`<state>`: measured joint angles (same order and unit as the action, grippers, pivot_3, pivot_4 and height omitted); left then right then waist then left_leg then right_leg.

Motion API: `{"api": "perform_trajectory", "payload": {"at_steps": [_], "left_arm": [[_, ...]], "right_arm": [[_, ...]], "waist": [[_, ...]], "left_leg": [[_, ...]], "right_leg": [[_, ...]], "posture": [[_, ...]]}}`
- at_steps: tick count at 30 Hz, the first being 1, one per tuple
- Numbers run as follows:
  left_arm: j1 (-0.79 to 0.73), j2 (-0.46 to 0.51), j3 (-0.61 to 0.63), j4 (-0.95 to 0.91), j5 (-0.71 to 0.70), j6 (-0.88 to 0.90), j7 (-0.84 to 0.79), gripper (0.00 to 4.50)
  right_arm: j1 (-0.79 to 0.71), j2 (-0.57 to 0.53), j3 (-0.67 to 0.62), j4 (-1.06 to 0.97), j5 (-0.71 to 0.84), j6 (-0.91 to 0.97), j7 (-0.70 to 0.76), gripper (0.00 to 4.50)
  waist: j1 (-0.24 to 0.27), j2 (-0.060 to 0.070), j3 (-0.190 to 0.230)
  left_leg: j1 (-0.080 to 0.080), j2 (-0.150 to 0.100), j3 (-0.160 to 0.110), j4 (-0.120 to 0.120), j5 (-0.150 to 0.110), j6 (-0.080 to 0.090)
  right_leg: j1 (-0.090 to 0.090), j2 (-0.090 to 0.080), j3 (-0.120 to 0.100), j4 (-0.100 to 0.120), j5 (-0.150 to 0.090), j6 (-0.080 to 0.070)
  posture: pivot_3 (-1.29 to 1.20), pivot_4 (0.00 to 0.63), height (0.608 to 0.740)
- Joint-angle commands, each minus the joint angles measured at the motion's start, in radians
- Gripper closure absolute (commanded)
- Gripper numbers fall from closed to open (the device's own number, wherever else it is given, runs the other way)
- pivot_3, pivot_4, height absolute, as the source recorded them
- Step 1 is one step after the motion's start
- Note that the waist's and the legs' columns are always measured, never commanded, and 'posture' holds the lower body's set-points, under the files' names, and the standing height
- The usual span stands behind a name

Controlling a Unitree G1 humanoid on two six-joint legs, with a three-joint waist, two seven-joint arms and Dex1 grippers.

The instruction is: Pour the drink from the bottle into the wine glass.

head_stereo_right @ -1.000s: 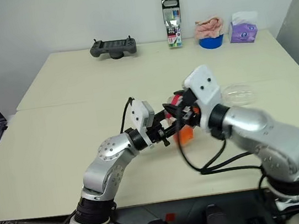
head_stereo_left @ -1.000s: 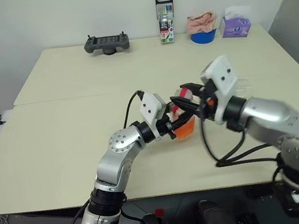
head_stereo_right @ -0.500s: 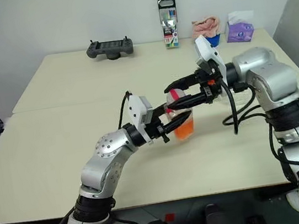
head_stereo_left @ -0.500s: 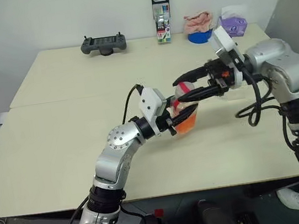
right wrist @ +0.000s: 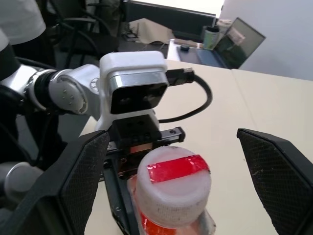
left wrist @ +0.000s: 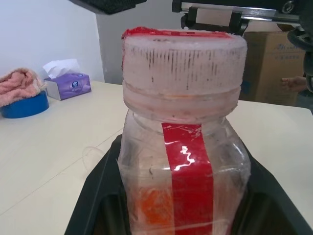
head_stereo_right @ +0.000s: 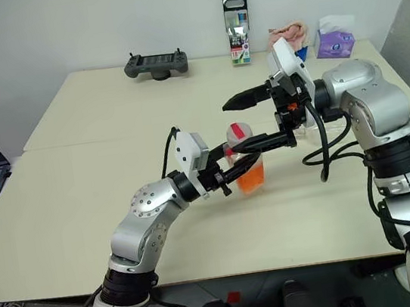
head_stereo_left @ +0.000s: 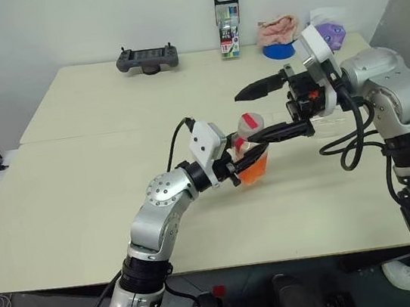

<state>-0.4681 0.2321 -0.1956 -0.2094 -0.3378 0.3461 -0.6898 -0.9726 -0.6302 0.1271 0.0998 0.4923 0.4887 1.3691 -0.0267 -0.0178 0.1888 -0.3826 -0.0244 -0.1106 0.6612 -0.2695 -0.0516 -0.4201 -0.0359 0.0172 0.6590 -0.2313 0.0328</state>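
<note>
Standing upright, the small clear plastic bottle (head_stereo_left: 251,154) is clamped by the left gripper (head_stereo_left: 246,164); its white cap (right wrist: 172,190) lies between the right gripper's (head_stereo_left: 271,107) wide-spread fingers.

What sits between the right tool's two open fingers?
In the right wrist view, the bottle's cap sits between the right tool's fingers; the left tool holds the bottle.

My two arms are built of rounded silver-grey metal segments joined by black rings. Each wrist carries a white boxy camera housing, and black cables loop loosely beside both forearms. The left gripper (head_stereo_left: 246,164) and the right gripper (head_stereo_left: 249,116) each have two long, tapered black fingers (right wrist: 80,176) whose inner faces bear a fine cross-hatched texture.
</note>
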Motion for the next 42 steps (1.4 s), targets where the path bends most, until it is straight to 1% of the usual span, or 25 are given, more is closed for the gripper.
{"api": "perform_trajectory", "payload": {"at_steps": [1, 4, 6, 9, 14, 18, 24, 29, 37, 42], "left_arm": [[-0.03, -0.002, 0.022, -0.008, -0.009, -0.024, -0.004, 2.69], [-0.027, 0.001, 0.022, -0.011, -0.011, -0.023, -0.007, 2.69], [-0.024, 0.002, 0.021, -0.016, -0.014, -0.022, -0.008, 2.69], [-0.023, -0.001, 0.016, -0.015, -0.015, -0.022, -0.01, 2.69], [-0.025, -0.011, 0.008, -0.006, -0.015, -0.022, -0.018, 2.69], [-0.031, -0.015, 0.005, 0.003, -0.011, -0.024, -0.028, 2.69], [-0.032, -0.016, 0.008, 0.007, -0.01, -0.028, -0.034, 2.69], [-0.026, -0.014, 0.009, 0.001, -0.011, -0.027, -0.032, 2.69], [-0.022, -0.009, 0.01, -0.001, -0.01, -0.025, -0.032, 2.69], [-0.022, -0.006, 0.01, -0.002, -0.01, -0.023, -0.033, 2.69]], "right_arm": [[0.063, -0.016, -0.082, -0.157, 0.009, 0.066, -0.154, 0.0], [0.166, -0.029, -0.12, -0.33, 0.045, 0.16, -0.263, 0.0], [0.2, -0.01, -0.131, -0.393, 0.033, 0.206, -0.365, 0.0], [0.241, 0.021, -0.152, -0.489, 0.07, 0.282, -0.472, 0.0], [0.252, 0.069, -0.143, -0.549, 0.054, 0.346, -0.629, 0.0], [0.244, 0.093, -0.11, -0.549, 0.028, 0.35, -0.695, 0.0], [0.239, 0.102, -0.079, -0.525, -0.007, 0.339, -0.737, 0.0], [0.252, 0.084, -0.095, -0.522, -0.003, 0.342, -0.732, 0.0], [0.288, 0.027, -0.158, -0.546, 0.073, 0.355, -0.677, 0.0], [0.312, -0.002, -0.173, -0.567, 0.116, 0.361, -0.653, 0.0]], "waist": [[0.001, 0.0, 0.0], [0.002, 0.0, 0.0], [0.002, 0.0, 0.0], [0.0, 0.0, 0.0], [-0.001, 0.0, 0.0], [-0.001, 0.0, 0.0], [-0.001, 0.0, 0.0], [-0.001, 0.0, 0.0], [-0.001, 0.0, 0.0], [-0.001, 0.0, 0.0]], "left_leg": [[0.0, 0.0, 0.0, 0.0, 0.0, 0.0], [-0.001, 0.0, 0.0, 0.0, 0.0, 0.0], [-0.001, 0.0, 0.0, 0.0, 0.0, 0.0], [0.0, 0.0, 0.001, 0.0, 0.0, 0.0], [0.0, 0.0, 0.001, 0.0, 0.0, 0.0], [0.0, 0.0, 0.001, 0.0, 0.0, 0.0], [0.0, 0.0, 0.001, 0.0, 0.0, 0.0], [0.0, 0.0, 0.001, 0.0, 0.0, 0.0], [0.0, 0.0, 0.001, 0.0, 0.0, 0.0], [0.0, 0.0, 0.001, 0.0, 0.0, 0.0]], "right_leg": [[0.0, 0.0, 0.0, 0.0, 0.0, 0.0], [0.0, 0.0, 0.0, 0.0, 0.0, 0.0], [0.0, 0.0, 0.0, 0.0, 0.0, 0.0], [0.0, 0.0, 0.001, 0.0, 0.0, 0.0], [0.0, 0.001, 0.001, 0.0, 0.0, 0.001], [0.0, 0.001, 0.001, 0.0, 0.0, 0.0], [0.0, 0.001, 0.0, 0.0, 0.0, 0.0], [0.0, 0.001, 0.0, 0.0, 0.0, 0.0], [0.0, 0.001, 0.0, 0.0, 0.0, 0.0], [0.0, 0.001, 0.0, 0.0, 0.0, 0.001]], "posture": [[0.0, 0.15, 0.74], [0.0, 0.15, 0.74], [0.0, 0.15, 0.74], [0.0, 0.15, 0.74], [0.0, 0.15, 0.74], [0.0, 0.15, 0.74], [0.0, 0.15, 0.74], [0.0, 0.15, 0.74], [0.0, 0.15, 0.74], [0.0, 0.15, 0.74]]}}
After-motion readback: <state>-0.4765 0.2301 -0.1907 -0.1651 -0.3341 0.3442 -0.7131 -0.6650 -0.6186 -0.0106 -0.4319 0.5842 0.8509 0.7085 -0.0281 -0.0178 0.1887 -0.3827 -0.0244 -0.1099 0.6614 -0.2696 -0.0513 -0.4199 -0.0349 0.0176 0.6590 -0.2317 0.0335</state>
